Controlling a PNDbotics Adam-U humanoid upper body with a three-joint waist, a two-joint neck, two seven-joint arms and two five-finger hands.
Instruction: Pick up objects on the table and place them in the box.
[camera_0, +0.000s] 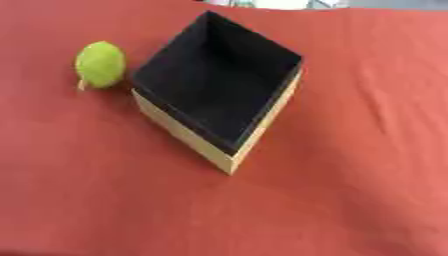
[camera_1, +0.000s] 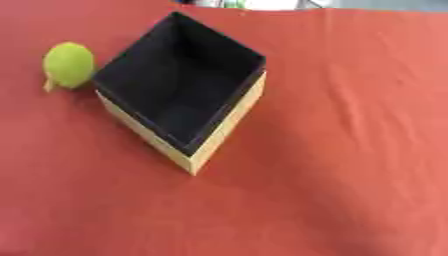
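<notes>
The green fruit (camera_0: 101, 64), pear-ish with a little stem, sits just left of the box (camera_0: 188, 132), maybe touching its wall. I'd guess it's light, smooth and a bit rolly, so wrap it round the fat middle. The box looks empty inside. Both eye views show about the same red cloth (camera_1: 350, 150). Neither hand is in view, so can't tell their state

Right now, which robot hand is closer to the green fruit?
Neither can be judged: no hand shows in either view. The green fruit lies on the robot's left, beside the box, so the left hand would likely have the shorter reach.
</notes>
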